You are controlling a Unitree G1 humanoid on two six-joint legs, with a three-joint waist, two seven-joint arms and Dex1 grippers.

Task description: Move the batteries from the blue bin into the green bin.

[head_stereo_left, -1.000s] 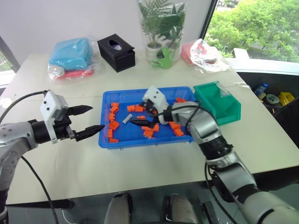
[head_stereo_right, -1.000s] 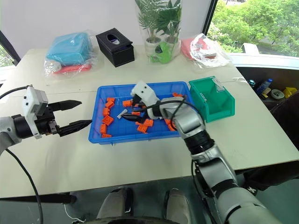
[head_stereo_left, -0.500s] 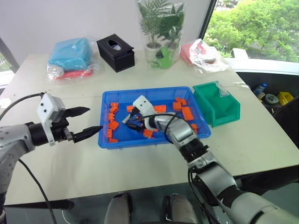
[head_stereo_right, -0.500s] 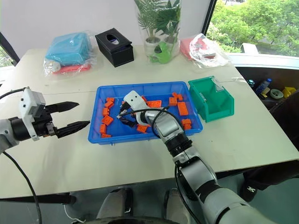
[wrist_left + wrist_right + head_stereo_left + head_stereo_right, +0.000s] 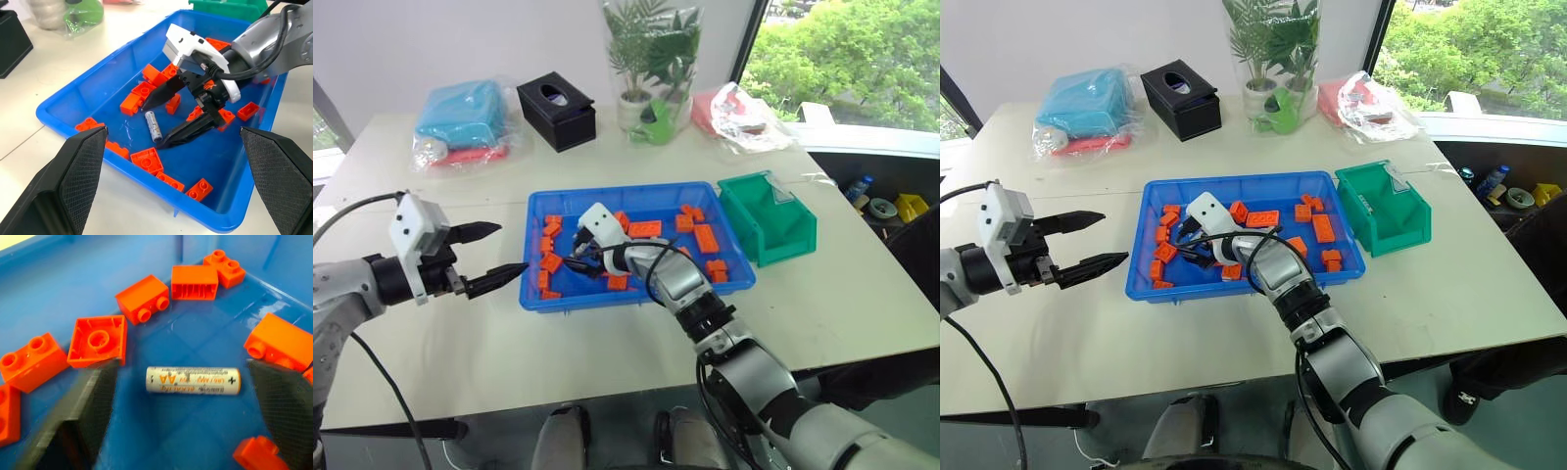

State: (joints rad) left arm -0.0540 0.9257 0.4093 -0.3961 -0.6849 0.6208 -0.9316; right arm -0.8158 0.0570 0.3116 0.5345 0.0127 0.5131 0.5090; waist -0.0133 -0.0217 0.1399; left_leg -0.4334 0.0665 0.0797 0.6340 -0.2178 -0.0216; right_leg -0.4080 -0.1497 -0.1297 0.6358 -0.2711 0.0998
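Battery (image 5: pixel 153 126): one silver-grey AA cell, lying flat on the floor of the blue bin (image 5: pixel 710 191), directly between the two black fingers of the right gripper (image 5: pixel 157 120). Fingers stand apart, one on each side of the cell, tips low near the bin floor; neither finger is seen touching it. In the right wrist view the cell (image 5: pixel 193 380) lies crosswise between the fingers, label side up.

Orange blocks (image 5: pixel 97 341): scattered around the right gripper inside the blue bin, several just beside its fingertips, more behind it toward the bin's far end.

Green bin (image 5: pixel 769 217): on the table, just beside the blue bin's end, well behind the right gripper's wrist.

Left gripper (image 5: pixel 492 257): held over the table outside the blue bin, on the opposite side of the battery from the right arm, fingers spread wide, holding nothing, pointed toward the bin.

Black box (image 5: pixel 557 109), potted plant (image 5: pixel 649 59) and bagged bundles (image 5: pixel 465 119): along the table's far edge, well apart from both grippers.
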